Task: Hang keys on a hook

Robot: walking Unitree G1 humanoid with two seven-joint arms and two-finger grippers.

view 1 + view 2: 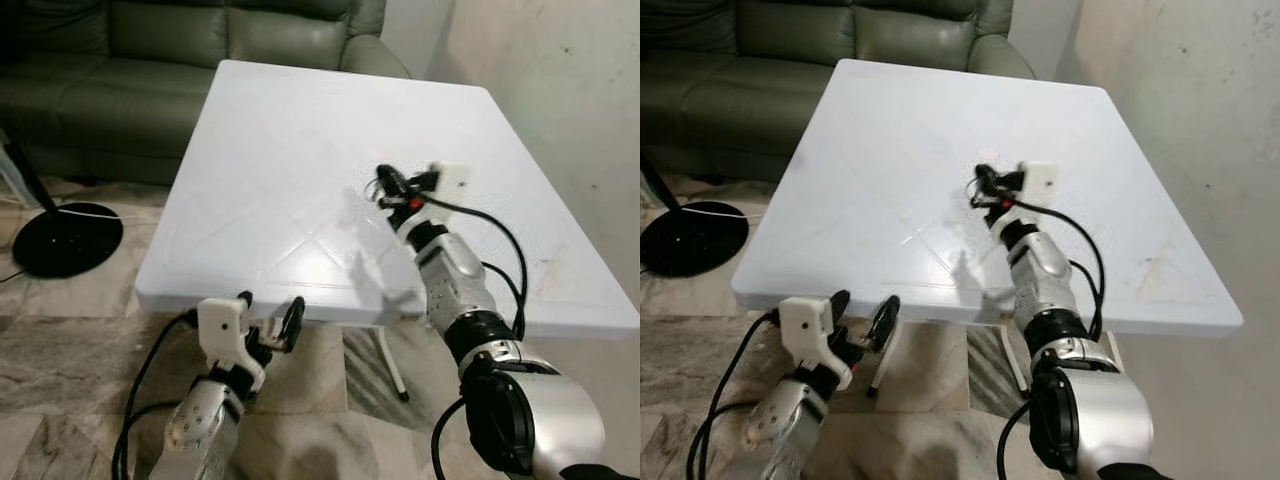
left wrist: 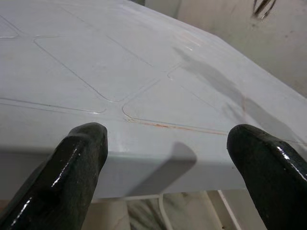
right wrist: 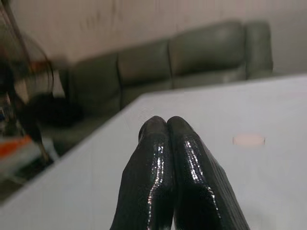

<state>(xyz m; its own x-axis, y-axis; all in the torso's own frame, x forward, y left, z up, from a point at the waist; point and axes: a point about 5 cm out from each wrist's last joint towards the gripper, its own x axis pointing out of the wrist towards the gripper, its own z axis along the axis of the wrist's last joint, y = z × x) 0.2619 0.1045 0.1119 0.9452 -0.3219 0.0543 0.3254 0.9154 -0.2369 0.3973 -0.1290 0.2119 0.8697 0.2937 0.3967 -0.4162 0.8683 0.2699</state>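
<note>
My right gripper point(image 1: 388, 186) hovers above the right half of the white table point(image 1: 280, 150), casting a shadow on the top. Its fingers point(image 3: 165, 158) are pressed shut. A thin dark key ring point(image 1: 376, 186) hangs from their tips, also visible in the air as dark loops point(image 2: 264, 6) against the wall. The keys themselves are too small to make out. My left gripper point(image 1: 270, 320) is low in front of the table's near edge, open and empty, with both fingers point(image 2: 79, 158) framing that edge. A small pinkish mark point(image 3: 248, 140) lies on the tabletop ahead of the right gripper.
A green sofa point(image 1: 180, 60) stands behind the table. A black round fan base point(image 1: 65, 238) sits on the marble floor at left. A stained wall point(image 1: 570, 90) runs close along the table's right side. Table legs point(image 1: 392, 365) show beneath the near edge.
</note>
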